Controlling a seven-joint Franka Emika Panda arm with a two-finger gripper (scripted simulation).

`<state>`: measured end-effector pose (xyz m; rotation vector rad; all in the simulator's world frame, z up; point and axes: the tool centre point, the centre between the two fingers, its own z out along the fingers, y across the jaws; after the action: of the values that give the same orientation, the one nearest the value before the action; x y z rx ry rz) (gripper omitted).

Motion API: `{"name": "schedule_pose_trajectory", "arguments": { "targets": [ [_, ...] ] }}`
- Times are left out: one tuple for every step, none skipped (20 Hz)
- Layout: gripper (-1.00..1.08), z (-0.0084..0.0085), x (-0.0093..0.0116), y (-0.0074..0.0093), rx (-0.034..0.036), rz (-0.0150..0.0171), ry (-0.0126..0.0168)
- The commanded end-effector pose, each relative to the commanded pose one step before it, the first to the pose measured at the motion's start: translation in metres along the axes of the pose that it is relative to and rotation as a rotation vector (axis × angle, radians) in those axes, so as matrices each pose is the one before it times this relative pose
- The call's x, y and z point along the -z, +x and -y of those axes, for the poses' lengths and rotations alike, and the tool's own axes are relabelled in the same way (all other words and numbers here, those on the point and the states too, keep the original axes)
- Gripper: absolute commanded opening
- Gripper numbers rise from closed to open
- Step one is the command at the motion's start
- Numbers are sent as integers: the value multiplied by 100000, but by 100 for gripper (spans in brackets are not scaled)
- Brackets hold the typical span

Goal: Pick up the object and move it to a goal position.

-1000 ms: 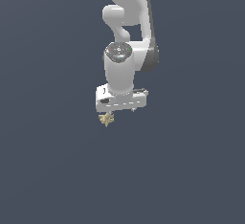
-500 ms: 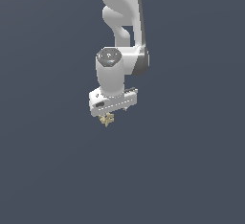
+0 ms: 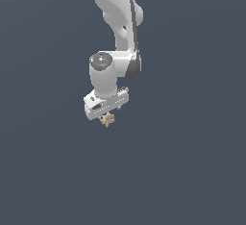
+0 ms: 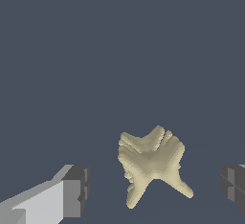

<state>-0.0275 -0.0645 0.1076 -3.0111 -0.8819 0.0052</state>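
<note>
object [image 4: 150, 163] between jaws, apparently untouched; below arm [image 3: 115, 51]

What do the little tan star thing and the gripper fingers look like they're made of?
The object: matte tan-yellow, with stepped, ridged surfaces like rough clay or coarse resin; the render leaves it open. The gripper fingers: flat white bodies with dark grey blocky pads, plastic-like, no shine.

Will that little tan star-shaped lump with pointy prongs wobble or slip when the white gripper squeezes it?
Probably a bit. The tan star-shaped lump has uneven prongs and no flat sides, so it may twist between the grey fingertips. It looks stiff, not floppy. It is tiny beside the white gripper, so likely light.
</note>
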Motion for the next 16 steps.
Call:
{"name": "schedule_pose_trajectory", "arguments": {
  "targets": [
    [100, -319, -467, -619, 5026, -54, -166],
    [100, -96, -160, -221, 1674, -11, -47],
    [100, -84, -149, -207, 1559, -11, -42],
    [100, -73, -137, -193, 1445, -10, -38],
    [100, -63, -126, -179, 1330, -10, -35],
    [100, -54, -114, -164, 1213, -10, -31],
    [100, -46, -103, -148, 1100, -9, -27],
    [100, -39, -92, -134, 984, -9, -24],
    [100, -32, -81, -117, 870, -8, -21],
    [100, -27, -70, -102, 753, -7, -18],
    [100, -22, -59, -87, 636, -6, -15],
    [100, -17, -48, -71, 521, -5, -12],
    [100, -12, -37, -54, 408, -4, -10],
    [100, -11, -27, -42, 285, -3, -7],
    [100, -2, -16, -20, 183, -2, -4],
    [100, 2, -5, -3, 69, -1, -2]
  ]
}}
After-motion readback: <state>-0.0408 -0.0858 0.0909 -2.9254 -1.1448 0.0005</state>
